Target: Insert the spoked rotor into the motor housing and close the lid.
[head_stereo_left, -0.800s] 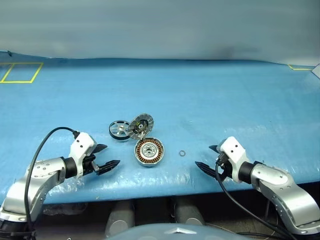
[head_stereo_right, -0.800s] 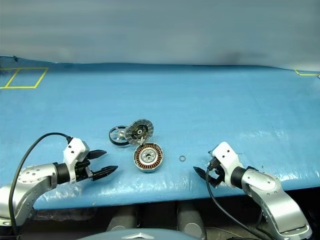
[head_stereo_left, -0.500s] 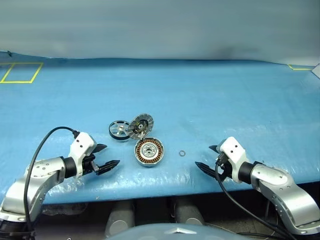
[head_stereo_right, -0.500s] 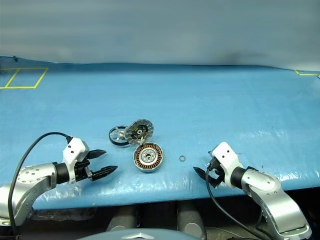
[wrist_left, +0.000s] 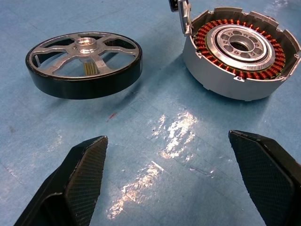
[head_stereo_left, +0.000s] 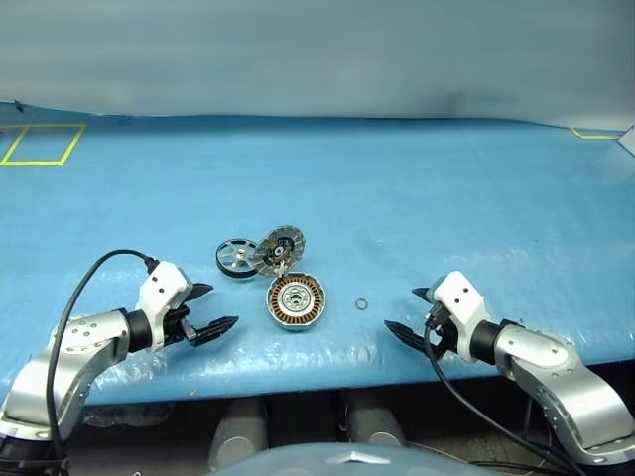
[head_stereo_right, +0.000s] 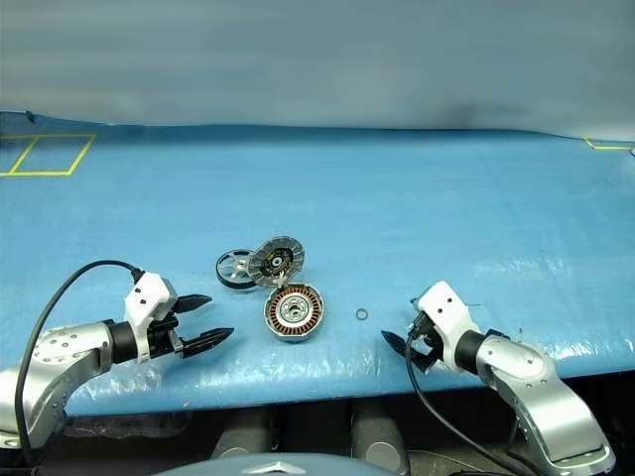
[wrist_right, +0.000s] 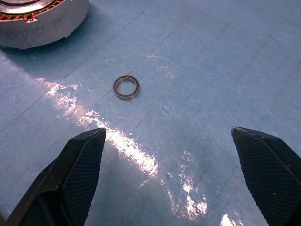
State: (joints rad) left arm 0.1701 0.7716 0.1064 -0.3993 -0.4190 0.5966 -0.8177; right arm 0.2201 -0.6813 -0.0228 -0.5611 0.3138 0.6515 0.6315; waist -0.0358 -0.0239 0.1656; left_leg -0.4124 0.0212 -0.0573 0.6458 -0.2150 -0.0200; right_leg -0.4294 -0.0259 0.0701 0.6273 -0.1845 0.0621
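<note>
Nothing has shifted since the earlier frames — left gripper (head_stereo_left: pixel 205 308) spread empty near the spoked rotor (head_stereo_left: pixel 235 257), raised lid (head_stereo_left: pixel 279 248) above the motor housing (head_stereo_left: pixel 296 301), washer (head_stereo_left: pixel 362 303), right gripper (head_stereo_left: pixel 407 312) spread empty — a careless reach could knock the lid.

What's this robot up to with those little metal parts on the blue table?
It is about to assemble a small motor, but nothing is picked up yet. The motor housing, with copper windings inside, sits on the blue table with its hinged lid standing open. The spoked rotor lies just beside them, outside the housing. A small metal ring lies off to the housing's right. The left gripper and right gripper hover open and empty on either side.
</note>
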